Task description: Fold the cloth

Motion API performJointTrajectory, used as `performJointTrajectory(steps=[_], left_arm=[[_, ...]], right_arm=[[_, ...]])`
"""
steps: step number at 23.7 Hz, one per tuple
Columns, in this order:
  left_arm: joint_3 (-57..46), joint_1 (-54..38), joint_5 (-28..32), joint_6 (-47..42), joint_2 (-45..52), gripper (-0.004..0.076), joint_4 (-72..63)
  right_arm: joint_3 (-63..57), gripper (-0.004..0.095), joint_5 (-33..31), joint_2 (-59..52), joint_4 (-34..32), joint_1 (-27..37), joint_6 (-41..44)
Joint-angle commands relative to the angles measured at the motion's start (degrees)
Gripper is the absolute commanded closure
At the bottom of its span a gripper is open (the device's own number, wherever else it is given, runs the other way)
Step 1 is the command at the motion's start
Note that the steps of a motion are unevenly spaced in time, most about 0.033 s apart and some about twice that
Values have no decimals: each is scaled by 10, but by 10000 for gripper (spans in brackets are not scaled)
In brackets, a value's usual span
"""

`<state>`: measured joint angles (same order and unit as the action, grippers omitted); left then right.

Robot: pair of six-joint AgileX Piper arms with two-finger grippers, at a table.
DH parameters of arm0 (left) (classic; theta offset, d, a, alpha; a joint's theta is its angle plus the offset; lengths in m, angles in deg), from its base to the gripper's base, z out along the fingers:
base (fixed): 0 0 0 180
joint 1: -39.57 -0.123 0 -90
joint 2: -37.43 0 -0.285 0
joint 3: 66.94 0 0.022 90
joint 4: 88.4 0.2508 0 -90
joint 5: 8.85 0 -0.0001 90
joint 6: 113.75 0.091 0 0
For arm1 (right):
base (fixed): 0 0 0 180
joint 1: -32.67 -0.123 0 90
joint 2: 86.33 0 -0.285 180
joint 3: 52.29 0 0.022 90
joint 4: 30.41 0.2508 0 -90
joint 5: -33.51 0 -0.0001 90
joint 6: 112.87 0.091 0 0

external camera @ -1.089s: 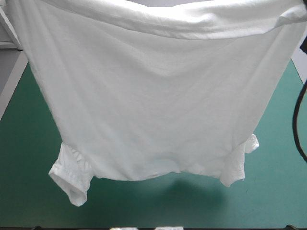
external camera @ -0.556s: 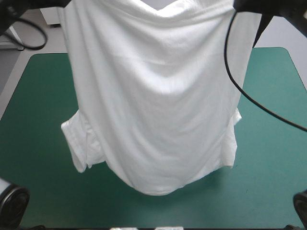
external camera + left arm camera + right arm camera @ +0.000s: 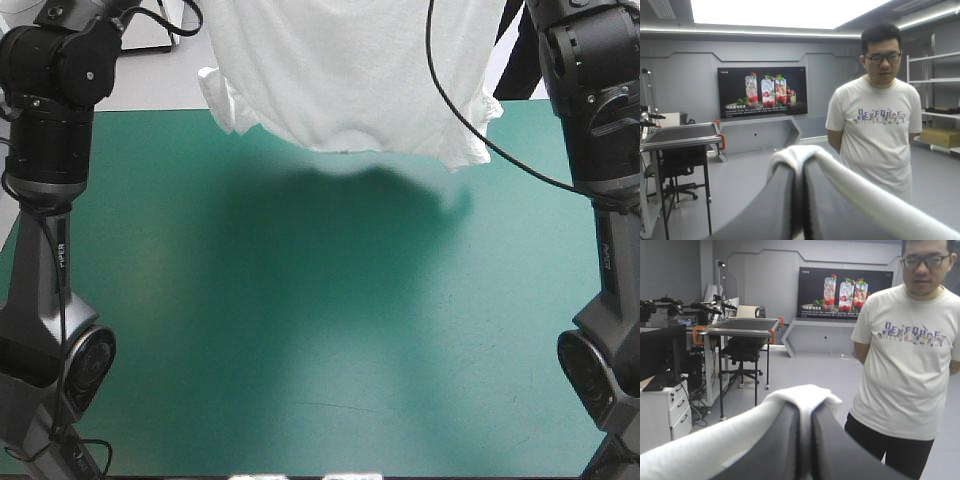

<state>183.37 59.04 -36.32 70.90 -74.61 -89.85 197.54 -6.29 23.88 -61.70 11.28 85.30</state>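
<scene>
On my feed, one thing apart from the job is the teal-green cover (image 3: 320,380). It lies well below the left pincer (image 3: 802,172) and the right pincer (image 3: 805,422). A broad dark shadow (image 3: 340,215) falls across its far half, beneath and between the two pincers.

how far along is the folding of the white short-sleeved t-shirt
Done: the left gripper and the right gripper are each shut on an edge of the white short-sleeved T-shirt. In hand: it hangs between them, clear of the teal-green table cover, sleeves dangling. Left: laying it down and every fold; none shows yet.
</scene>
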Motion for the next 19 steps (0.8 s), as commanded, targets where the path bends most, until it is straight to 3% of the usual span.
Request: performJointTrajectory(steps=[1,7,12,15,17,19], left_arm=[[12,3,23,-1,-4,734,9],[12,-8,-61,-1,-112,734,8],[12,-10,-85,-5,-177,734,15],[12,-17,-179,-55,-231,734,29],[12,-18,-223,-98,-253,734,84],[9,-15,-217,-103,-260,734,81]], right_arm=[[11,912,3,-6,43,36,-7],[11,912,-97,94,185,105,-47],[11,912,-162,167,215,110,-61],[11,912,-240,229,229,112,-61],[11,912,-239,257,247,119,-58],[10,912,-235,276,250,120,-59]])
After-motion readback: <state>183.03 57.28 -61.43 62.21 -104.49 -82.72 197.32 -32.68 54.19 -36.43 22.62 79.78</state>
